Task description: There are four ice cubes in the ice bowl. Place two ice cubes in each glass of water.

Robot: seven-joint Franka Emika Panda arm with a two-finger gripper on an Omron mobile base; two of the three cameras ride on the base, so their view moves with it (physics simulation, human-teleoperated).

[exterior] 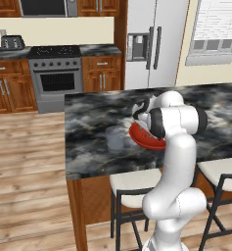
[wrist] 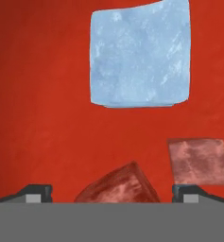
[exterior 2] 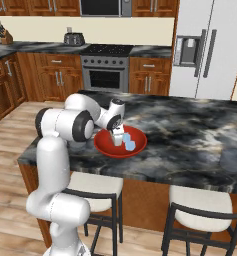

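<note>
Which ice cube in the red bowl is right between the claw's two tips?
The tilted ice cube at the bottom of the hand view, between the open claw's tips. The pale blue one lies farther off; another sits beside one tip.

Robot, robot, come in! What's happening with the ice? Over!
Gripper open, down inside the ice bowl. Ice cube ahead of the fingertips, not grabbed. One glass of water beside the bowl. Nothing blocking.

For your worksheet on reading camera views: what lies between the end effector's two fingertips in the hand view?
In the hand view, an ice cube tinted red lies between the fingertips, on the ice bowl floor. The end effector is open around it.
</note>
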